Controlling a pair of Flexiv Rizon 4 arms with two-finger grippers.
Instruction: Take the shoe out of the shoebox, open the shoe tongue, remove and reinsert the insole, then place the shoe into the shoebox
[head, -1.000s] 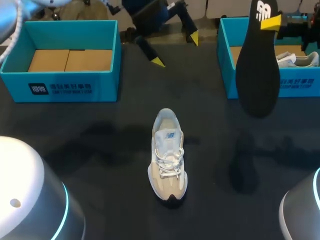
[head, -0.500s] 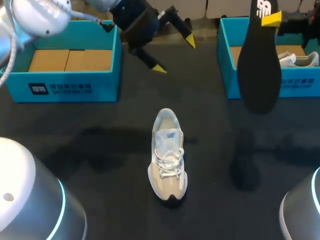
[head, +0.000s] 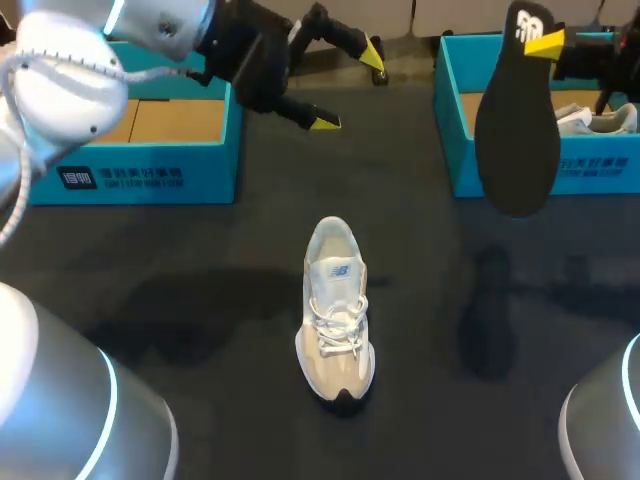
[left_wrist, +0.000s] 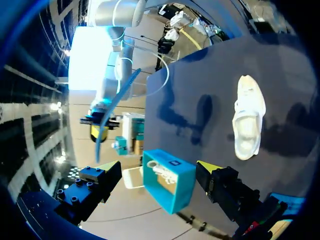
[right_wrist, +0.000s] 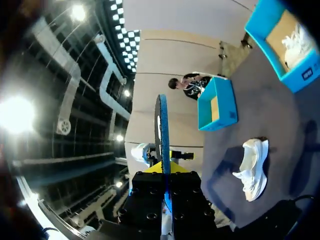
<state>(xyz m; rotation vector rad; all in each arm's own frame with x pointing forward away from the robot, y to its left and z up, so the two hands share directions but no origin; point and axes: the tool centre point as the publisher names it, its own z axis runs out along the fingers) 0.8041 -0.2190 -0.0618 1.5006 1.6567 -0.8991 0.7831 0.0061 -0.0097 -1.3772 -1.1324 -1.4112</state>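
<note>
One pale lace-up shoe (head: 335, 320) stands upright on its sole near the middle of the dark counter (head: 200, 300), laces up, well apart from both arms and outside either box; the right end effector (head: 545, 42) is clamped on the upper end of the black insole (head: 515, 130), its yellow tips pressing the insole from two sides; the insole hangs downward, raised off the counter in front of the right teal shoebox (head: 455, 120), and throws a dark shadow on the surface to the right of the shoe; in the right wrist view the insole shows edge-on, rising straight out from between the fingers; the left end effector (head: 348, 87) hangs over the far part of the counter just beside the left teal shoebox (head: 130, 170), its two yellow-tipped fingers spread wide with nothing between them; in the left wrist view the shoe lies well ahead of those parted fingers; brown cardboard lines the floor of the left shoebox; a second pale shoe (head: 600, 118) rests inside the right shoebox, behind the hanging insole.
</note>
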